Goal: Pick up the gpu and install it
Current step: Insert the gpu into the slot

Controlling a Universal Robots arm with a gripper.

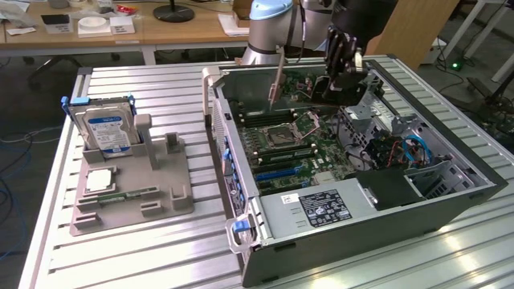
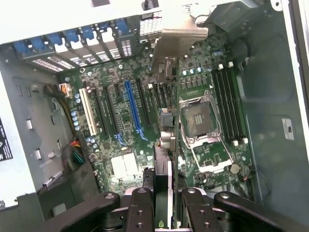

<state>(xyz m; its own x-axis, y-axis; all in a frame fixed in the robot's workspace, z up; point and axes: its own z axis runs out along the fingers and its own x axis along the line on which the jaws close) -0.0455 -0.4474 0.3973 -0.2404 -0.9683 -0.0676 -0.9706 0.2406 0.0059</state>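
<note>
Wrist view: clamping the gpu [image 2: 165,130] edge-on between the partly closed jaws of the gripper [image 2: 164,205], hovering over the motherboard [image 2: 108,72]; probably risking missing the blue slot [image 2: 133,108] through slight tilting, scraping neighbouring components.

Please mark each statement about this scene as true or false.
1. The claw grips the gpu above the motherboard. True.
2. The gpu sits in the blue slot. False: that slot is empty; the card is held away from it.
3. The hard drive stands upright in the gray holder. True.
4. The computer case is closed. False: its side is open, and the motherboard is exposed.
</note>
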